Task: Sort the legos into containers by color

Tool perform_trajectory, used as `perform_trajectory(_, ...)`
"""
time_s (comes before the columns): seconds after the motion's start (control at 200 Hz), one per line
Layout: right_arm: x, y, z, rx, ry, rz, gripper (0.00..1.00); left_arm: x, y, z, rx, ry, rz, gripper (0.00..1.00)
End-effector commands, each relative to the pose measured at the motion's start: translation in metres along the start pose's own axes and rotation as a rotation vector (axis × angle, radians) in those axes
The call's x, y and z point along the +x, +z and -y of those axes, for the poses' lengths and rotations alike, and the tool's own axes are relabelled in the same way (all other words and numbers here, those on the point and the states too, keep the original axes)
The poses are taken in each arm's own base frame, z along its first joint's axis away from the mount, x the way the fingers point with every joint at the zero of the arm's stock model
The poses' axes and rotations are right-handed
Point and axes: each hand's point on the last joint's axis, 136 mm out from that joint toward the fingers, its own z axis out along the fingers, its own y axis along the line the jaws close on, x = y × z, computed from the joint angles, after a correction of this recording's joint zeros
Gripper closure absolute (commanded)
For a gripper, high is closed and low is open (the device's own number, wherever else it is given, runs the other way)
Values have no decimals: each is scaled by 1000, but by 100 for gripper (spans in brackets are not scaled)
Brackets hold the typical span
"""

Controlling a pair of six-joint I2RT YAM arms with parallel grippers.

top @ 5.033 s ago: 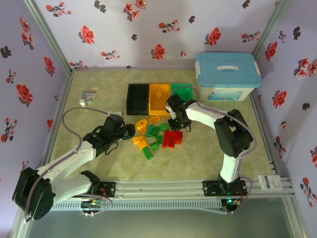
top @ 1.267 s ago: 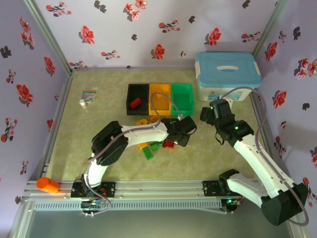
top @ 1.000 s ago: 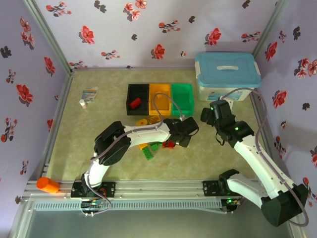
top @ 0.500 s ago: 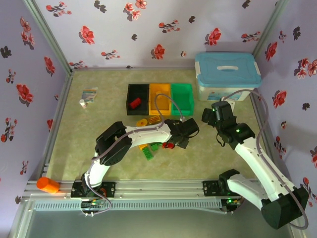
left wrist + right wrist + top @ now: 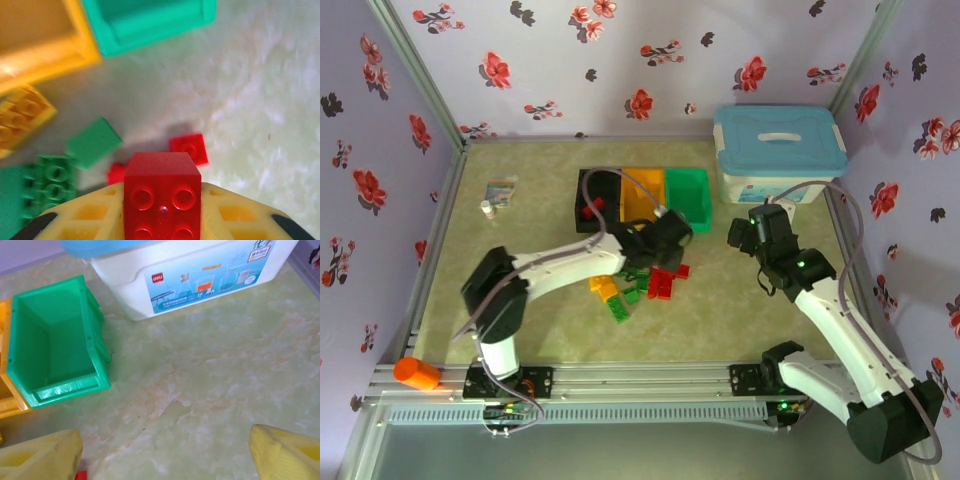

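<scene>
The surface is a pale green marbled table (image 5: 520,300), walled on three sides by lilac paper with red and black flowers; an orange cylinder (image 5: 417,373) lies on the front rail, and a white box with a blue lid (image 5: 780,160) stands at the far right. My left arm reaches flat across the table from its base, my left claw (image 5: 665,240) above the far edge of the loose legos (image 5: 640,285), just short of the bins. That claw is clamped on a red brick (image 5: 162,185), studs facing the wrist camera, clear of the table. My right arm is bent upright, and my right claw (image 5: 162,460) hangs with its jaws spread wide, gripping nothing. The black bin (image 5: 584,190) holds one red piece (image 5: 587,211); the orange bin (image 5: 642,188) adjoins it; the green bin (image 5: 55,340) shows a plain green floor.
</scene>
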Motion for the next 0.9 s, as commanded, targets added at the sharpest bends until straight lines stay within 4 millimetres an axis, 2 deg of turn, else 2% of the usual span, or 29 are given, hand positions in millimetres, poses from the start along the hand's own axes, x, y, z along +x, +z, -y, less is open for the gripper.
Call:
perform_trajectory(0.0, 7, 8, -8, -31, 12, -48, 13, -28, -18, -33, -17, -42, 81, 68)
perform_trajectory(0.13, 15, 14, -12, -51, 10, -75, 13, -50, -34, -70, -28, -116, 143, 68)
perform_trajectory(0.28, 26, 22, -21, -88, 10, -122, 14, -74, -48, -104, -46, -166, 201, 68)
perform_trajectory(0.54, 39, 32, -37, -153, 9, -187, 15, -120, -56, -156, -83, -235, 264, 68)
perform_trajectory(0.715, 42, 33, -41, -176, 14, -200, 15, -142, -39, -190, -119, -272, 260, 68)
perform_trajectory(0.785, 42, 32, -44, -190, 10, -206, 15, -144, -25, -201, -140, -284, 227, 68)
perform_trajectory(0.895, 45, 32, -44, -191, 2, -224, 16, -146, -10, -209, -153, -289, 203, 69)
